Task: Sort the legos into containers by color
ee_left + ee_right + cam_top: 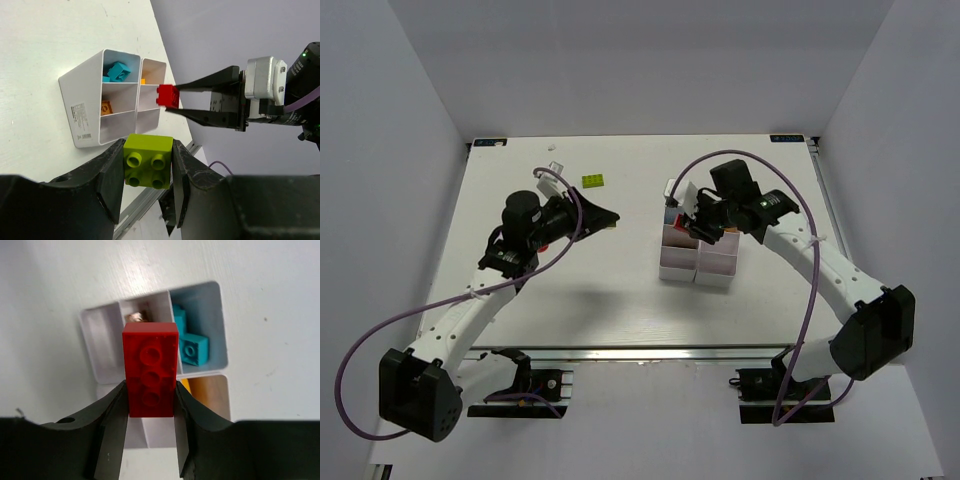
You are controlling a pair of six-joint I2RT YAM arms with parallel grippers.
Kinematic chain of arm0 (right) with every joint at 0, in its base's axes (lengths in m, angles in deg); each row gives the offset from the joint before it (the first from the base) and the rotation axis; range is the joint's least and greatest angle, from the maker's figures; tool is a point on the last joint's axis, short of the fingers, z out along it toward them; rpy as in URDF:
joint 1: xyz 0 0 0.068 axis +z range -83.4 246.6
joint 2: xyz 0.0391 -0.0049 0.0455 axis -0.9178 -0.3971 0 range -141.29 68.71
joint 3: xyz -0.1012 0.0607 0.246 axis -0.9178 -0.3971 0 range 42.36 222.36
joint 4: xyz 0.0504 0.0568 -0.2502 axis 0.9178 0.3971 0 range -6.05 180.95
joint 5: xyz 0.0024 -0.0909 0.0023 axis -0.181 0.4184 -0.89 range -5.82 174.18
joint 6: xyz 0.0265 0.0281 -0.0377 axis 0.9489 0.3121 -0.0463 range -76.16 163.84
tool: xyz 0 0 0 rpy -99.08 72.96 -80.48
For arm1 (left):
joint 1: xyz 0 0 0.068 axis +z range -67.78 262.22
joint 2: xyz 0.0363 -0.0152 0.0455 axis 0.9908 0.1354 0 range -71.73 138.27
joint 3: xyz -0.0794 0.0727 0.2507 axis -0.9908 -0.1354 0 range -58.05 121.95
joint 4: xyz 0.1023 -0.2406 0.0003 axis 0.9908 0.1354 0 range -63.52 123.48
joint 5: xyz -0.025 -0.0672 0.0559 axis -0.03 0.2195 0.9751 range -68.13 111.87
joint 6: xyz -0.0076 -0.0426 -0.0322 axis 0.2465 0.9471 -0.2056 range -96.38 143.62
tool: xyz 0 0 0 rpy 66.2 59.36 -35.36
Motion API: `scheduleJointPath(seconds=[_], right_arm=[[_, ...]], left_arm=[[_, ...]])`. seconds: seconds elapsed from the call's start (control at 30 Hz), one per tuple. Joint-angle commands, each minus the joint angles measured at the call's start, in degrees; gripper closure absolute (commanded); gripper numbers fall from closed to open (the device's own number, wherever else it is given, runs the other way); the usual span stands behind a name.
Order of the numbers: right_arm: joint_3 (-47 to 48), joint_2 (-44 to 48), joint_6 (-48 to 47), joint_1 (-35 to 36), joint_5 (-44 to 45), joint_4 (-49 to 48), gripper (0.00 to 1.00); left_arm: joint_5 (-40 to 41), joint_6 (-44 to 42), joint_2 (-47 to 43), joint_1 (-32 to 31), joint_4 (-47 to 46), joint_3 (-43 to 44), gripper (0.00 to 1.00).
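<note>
The right gripper hangs directly above the containers. Its 2 fingers are closed partway onto a red brick and press its long smooth sides, with the hollow underside turned toward the wrist camera. I cannot tell which bin lies straight beneath the brick. A corner bin holds cyan bricks, and the bin next to it holds an orange piece. Well to the left of the containers, the left gripper is nearly closed on a lime green brick, pinching 2 opposite flat faces with the 4 studs showing. 1 more lime brick lies loose on the table, farther left of the containers and toward the far edge. These bricks look light, rigid and glossy, so a firm squeeze should not hurt them, though the slick walls could let one twist or slide if it is pinched off-centre. The safest hold is probably square across 2 parallel side faces, clear of studs and corners. A brick released from height would likely bounce, so a low release into the bin seems wise.
</note>
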Motion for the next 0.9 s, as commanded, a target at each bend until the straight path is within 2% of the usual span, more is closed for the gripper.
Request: scheduleJointPath(seconds=[0.0, 0.27, 0.5, 0.87], right_arm=[[-0.6, 0.4, -6.2, -0.5, 8.2, -2.1, 0.88], [-2.7, 2.9, -11.8, -6.4, 8.0, 1.4, 0.87], [-6.5, 3.4, -18.1, -7.0, 7.3, 3.7, 0.85], [-7.8, 0.8, -19.8, -9.3, 6.6, 4.9, 0.84]], left_arm=[[1.3, -1.1, -1.3, -0.9, 1.2, -0.7, 0.86], [3.5, -0.9, 0.7, -5.1, -1.6, -2.7, 0.86], [3.2, -0.6, 1.7, -5.4, -2.9, -3.0, 0.86], [4.2, 1.0, 0.6, -6.1, -4.7, -5.3, 0.86]])
